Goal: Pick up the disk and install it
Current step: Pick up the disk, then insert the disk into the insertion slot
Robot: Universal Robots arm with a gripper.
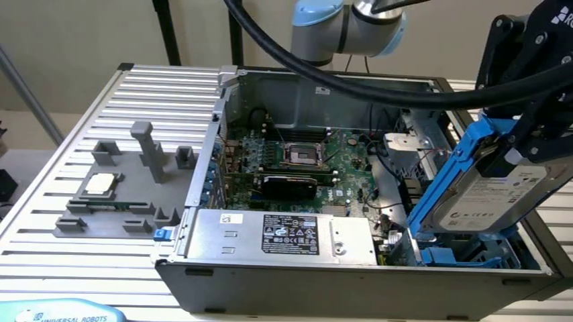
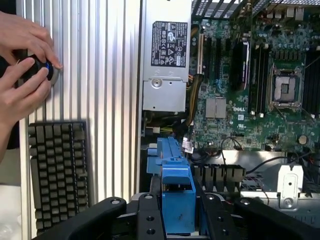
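The disk [image 1: 490, 191], a silver-grey drive with a white label in a bright blue carrier, hangs steeply tilted over the right end of the open computer case [image 1: 358, 278]. My gripper [image 1: 528, 141] is shut on its upper part, with the black fingers clamped on both sides. In the wrist view the carrier's blue edge [image 2: 176, 175] sticks out between the two black fingers [image 2: 145, 220] of my gripper [image 2: 177, 222]. The disk's lower end sits just above the blue drive bay [image 1: 452, 255] at the case's near right corner; whether they touch cannot be told.
Inside the case lie the motherboard [image 1: 300, 157] and a large silver power supply [image 1: 278, 235] with a black label. A grey fixture [image 1: 117, 201] holding a small square chip [image 1: 101, 184] stands on the ribbed table. A person's hands [image 2: 22, 60] and a keyboard [image 2: 57, 170] are beside the case.
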